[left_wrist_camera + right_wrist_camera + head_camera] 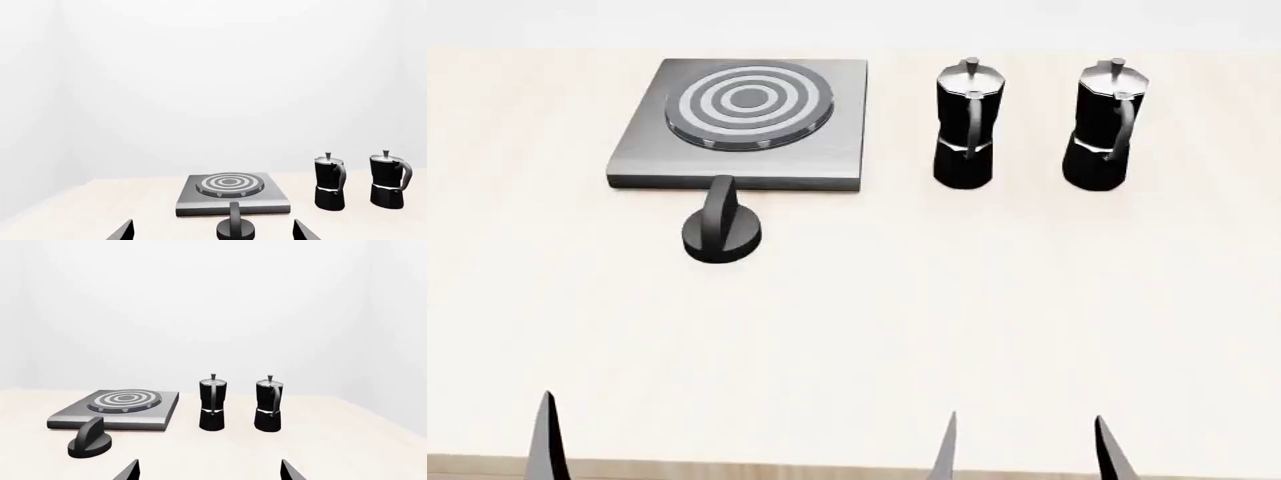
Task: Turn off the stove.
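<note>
The stove [747, 120] is a flat grey metal plate with a ringed round burner, at the table's far left. Its black ridged knob [722, 235] stands apart on the table just in front of the plate. In the left wrist view, the knob [235, 227] sits close ahead of my open left gripper [213, 231], slightly off its centre, with the stove [232, 197] behind. My right gripper [1028, 450] is open and empty near the table's front edge. From the right wrist view, the open gripper [210, 471] faces bare table, with the knob [90, 442] and stove [120, 407] off to one side.
Two black-and-silver moka pots [968, 125] [1112, 125] stand upright side by side to the right of the stove. The pale table [854, 330] stretches between the knob and my grippers. Its front edge [761, 468] runs along the bottom of the head view.
</note>
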You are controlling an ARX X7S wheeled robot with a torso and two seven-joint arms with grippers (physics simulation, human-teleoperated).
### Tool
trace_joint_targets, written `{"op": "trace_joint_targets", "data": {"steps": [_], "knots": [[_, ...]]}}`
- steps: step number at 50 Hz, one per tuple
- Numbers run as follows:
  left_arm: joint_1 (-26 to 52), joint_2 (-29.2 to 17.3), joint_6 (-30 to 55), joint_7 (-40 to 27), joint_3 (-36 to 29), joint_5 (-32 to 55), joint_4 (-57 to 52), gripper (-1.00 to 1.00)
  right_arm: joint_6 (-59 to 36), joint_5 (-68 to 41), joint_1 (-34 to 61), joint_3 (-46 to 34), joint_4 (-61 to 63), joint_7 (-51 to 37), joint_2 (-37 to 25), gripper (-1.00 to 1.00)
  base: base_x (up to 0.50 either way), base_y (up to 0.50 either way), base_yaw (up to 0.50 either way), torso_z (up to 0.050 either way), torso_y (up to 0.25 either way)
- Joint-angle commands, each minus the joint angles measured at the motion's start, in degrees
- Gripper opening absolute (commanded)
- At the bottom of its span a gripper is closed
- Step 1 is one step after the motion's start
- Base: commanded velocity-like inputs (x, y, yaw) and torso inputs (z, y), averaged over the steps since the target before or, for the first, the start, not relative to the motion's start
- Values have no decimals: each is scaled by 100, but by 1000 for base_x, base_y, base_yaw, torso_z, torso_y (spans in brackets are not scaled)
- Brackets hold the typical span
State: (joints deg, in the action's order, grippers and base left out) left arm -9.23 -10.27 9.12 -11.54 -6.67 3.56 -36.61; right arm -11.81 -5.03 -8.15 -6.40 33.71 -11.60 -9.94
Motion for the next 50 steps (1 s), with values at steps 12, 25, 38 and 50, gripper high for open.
{"op": "trace_joint_targets", "data": {"steps": [12, 25, 38, 50], "knots": [[-11, -95, 16, -117, -67, 27, -56, 100, 93, -171, -37, -27, 71, -55, -92, 100, 0, 0, 0, 0, 0], [-22, -138, 12, -187, -115, 18, -57, 100, 137, -211, -62, -59, 93, -97, -147, 100, 1, 0, 0, 0, 0], [-19, -175, -98, -249, -135, 29, 60, 100, 168, -281, -64, -65, 60, -142, -186, 100, 47, 0, 0, 0, 0], [-8, -211, -77, -298, -143, 61, 39, 100, 173, -308, -70, -103, 63, -182, -226, 100, 146, 0, 0, 0, 0]]}}
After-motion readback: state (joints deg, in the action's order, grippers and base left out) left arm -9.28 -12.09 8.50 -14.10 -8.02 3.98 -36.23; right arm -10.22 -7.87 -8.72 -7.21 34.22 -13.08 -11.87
